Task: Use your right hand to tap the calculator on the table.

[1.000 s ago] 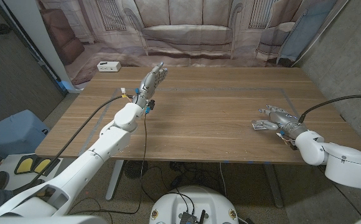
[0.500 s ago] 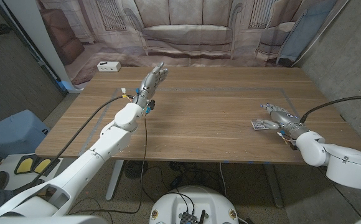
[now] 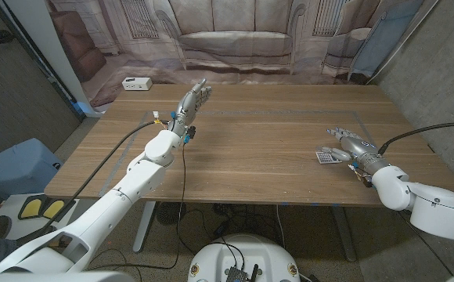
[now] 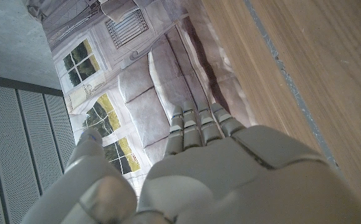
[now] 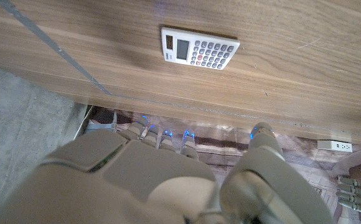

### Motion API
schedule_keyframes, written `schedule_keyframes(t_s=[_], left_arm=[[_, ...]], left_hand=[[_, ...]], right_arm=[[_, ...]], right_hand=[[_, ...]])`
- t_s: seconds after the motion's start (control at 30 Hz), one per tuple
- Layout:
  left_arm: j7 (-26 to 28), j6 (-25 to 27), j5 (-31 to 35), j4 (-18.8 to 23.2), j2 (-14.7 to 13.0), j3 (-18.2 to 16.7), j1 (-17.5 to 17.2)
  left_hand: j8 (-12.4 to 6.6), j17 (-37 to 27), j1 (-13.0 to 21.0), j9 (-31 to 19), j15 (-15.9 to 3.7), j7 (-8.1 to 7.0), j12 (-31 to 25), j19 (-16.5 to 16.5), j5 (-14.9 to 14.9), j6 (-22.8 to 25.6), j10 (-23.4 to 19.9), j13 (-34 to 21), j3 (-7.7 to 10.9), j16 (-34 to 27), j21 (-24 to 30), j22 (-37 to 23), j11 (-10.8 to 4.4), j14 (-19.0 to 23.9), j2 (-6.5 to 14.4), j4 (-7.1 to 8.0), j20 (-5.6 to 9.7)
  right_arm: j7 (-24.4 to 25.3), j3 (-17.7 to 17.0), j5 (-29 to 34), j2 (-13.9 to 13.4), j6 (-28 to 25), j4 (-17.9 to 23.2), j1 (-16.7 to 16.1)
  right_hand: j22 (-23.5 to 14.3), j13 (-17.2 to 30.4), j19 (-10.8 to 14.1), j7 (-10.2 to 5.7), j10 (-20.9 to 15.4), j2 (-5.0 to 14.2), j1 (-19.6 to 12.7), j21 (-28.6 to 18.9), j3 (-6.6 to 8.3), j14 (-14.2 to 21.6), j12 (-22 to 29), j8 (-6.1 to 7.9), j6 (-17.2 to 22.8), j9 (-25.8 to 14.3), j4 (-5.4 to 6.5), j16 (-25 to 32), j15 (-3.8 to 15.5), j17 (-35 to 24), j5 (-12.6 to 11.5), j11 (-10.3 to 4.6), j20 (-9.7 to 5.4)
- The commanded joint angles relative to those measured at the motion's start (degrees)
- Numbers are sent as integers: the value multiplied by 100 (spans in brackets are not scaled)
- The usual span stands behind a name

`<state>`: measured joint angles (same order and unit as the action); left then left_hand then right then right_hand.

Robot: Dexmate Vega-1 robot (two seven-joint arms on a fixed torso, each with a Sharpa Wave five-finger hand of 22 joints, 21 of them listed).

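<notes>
Right hand (image 3: 351, 146) lifted slightly off calculator (image 3: 324, 157), fingers spread, holding nothing. Calculator flat at table (image 3: 258, 149) right near edge, just beside fingertips. Tap probably done. Left hand (image 3: 191, 103) unmoved, fingers straight, empty.

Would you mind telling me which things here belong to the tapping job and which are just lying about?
Part of the job:
- calculator, on the table by the right edge
- right hand, fingers spread above the calculator

Just lying about:
- left hand, raised over the far left of the table, holding nothing
- white power strip on the table at the far left corner
- blue bin at the left
</notes>
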<state>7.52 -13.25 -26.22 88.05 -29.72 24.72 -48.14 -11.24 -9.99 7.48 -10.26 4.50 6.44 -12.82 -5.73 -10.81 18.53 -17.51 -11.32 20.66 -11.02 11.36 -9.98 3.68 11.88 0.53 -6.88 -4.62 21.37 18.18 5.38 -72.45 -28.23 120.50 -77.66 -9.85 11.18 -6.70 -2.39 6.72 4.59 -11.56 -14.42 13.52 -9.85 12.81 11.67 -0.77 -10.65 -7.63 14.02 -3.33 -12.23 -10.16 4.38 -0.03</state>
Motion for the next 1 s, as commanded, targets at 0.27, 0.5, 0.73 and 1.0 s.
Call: schedule_keyframes(t_s=[0.27, 0.5, 0.73, 1.0], left_arm=[[-39, -105, -28, -100, 49, -15, 52], [-121, -91, -36, -158, 41, 4, 129], [-167, -132, -66, -236, 74, 8, 172], [-227, -117, -13, -278, 45, 30, 285]], left_hand=[[15, -31, 19, -24, -2, -1, 13, -7, 16, 42, -32, -26, -11, 13, -9, -24, 35, 42, 27, -25, -2], [17, -31, 19, -25, 0, 5, 16, -15, 16, 41, -31, -26, -13, 15, -6, -24, 48, 43, 28, -25, 1], [24, -31, 22, -25, 3, 15, 25, -22, 15, 26, -14, -26, -13, 19, -4, -23, 58, 34, 31, -25, 1], [27, -31, 29, -25, 3, 7, 27, -27, 14, 17, -14, -27, -12, 21, -3, -23, 45, 31, 35, -28, 8]], right_arm=[[186, -167, 64, 401, 491, -106, 24], [192, -311, -78, 617, 814, -177, 22], [157, -437, -168, 773, 1092, -269, 5], [137, -452, -168, 990, 1490, -423, 79]], right_hand=[[-12, 7, 296, -45, -166, -69, -71, -72, 33, -390, 63, 50, 155, -11, -57, 37, 49, 18, 4, 1, -21], [-8, 4, 406, -8, -238, -81, -87, -81, 34, -297, 73, 59, 225, -10, -65, 50, 60, 25, 4, 19, -32], [-6, 1, 516, 69, -354, -94, -102, -78, 35, -180, 93, 73, 335, -9, -69, 65, 73, 33, 4, 45, -29], [-4, -3, 515, 208, -370, -108, -106, -34, 29, -194, 73, 83, 437, -9, -66, 28, 99, 39, 5, 100, -71]])
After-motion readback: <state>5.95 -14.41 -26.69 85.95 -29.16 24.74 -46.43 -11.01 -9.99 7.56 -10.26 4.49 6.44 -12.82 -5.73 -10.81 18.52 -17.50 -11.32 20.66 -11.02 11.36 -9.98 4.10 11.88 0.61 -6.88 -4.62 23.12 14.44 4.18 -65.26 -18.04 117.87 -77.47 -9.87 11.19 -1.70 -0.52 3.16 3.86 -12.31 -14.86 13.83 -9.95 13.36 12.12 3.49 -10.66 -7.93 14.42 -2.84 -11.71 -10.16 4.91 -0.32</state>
